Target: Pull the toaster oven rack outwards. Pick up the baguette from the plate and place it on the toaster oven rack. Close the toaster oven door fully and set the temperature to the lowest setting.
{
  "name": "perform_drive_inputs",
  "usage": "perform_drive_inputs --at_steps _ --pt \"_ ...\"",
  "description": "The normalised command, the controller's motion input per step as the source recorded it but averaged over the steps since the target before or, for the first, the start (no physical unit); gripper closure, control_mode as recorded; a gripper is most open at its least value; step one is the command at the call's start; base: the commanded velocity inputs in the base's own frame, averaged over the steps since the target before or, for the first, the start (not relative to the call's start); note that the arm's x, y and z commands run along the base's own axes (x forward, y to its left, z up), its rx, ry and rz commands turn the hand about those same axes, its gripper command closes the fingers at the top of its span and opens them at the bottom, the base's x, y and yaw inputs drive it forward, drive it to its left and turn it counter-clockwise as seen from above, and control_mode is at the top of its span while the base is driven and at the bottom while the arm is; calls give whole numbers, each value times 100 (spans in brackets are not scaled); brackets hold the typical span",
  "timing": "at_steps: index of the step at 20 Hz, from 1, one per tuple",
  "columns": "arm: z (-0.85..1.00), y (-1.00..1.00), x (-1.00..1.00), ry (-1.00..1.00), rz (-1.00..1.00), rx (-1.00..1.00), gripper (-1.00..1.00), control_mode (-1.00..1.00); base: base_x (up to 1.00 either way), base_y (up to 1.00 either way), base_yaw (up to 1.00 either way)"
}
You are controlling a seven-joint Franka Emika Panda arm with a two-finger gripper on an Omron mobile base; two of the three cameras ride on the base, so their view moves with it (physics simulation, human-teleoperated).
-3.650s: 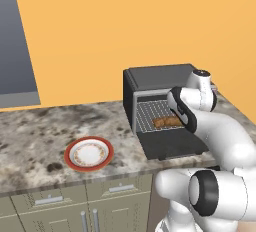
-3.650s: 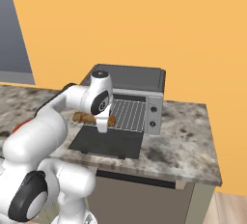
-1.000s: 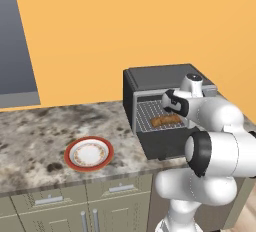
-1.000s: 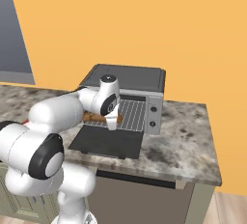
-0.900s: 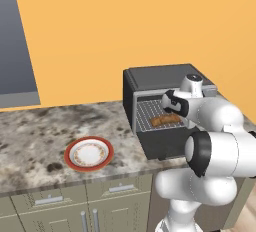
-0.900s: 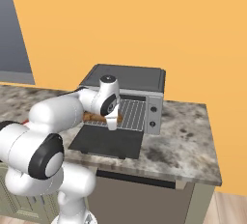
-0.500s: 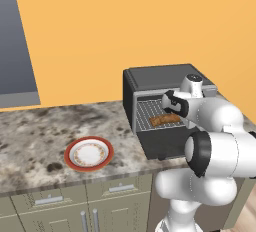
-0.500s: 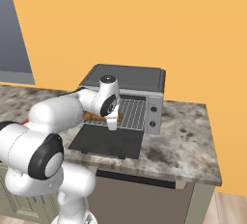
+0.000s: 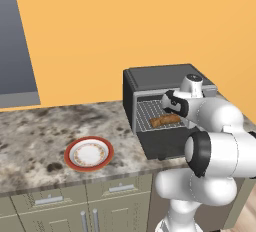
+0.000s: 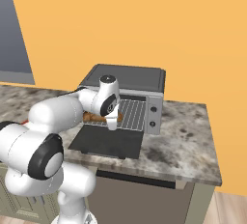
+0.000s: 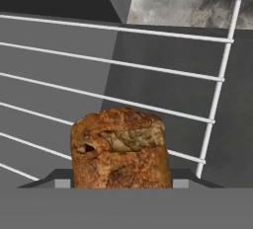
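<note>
Baguette [image 9: 165, 121]: brown, rough cracked crust, short and elongated; lying on the rack in front of the oven mouth; broken-looking end close up in the hand view [image 11: 121, 146].
Rack [image 9: 150, 114]: thin silver wire grid, straight parallel bars with a side rail, pulled out over the lowered door.
Toaster oven [image 10: 126, 78]: boxy, dark grey matte top, silver front frame, control strip with two small round knobs on its right side.
Door [image 10: 108, 141]: flat dark rectangular panel, folded down and lying level over the bench edge.
Plate [image 9: 89, 153]: small, round, red-orange rim, patterned ring, white centre; on the bench well to the left of the oven.
Fingers [image 10: 112, 123]: pointing down at the baguette on the rack; tips at either side of the bread in the hand view; cannot tell whether clamped on it or loose.
Bench [image 9: 35, 136]: speckled grey and brown stone, glossy, with pale grey-green cabinet fronts and bar handles below.
Room: plain orange wall behind, flat grey panel at upper left.
</note>
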Motion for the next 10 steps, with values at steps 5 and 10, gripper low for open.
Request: perform_drive_inputs --at_steps 5,10 --pt "0 0 -1 0 0 0 -100 -100 0 0 0" --pt "17 -5 -14 -4 0 0 -100 -100 0 0 0"
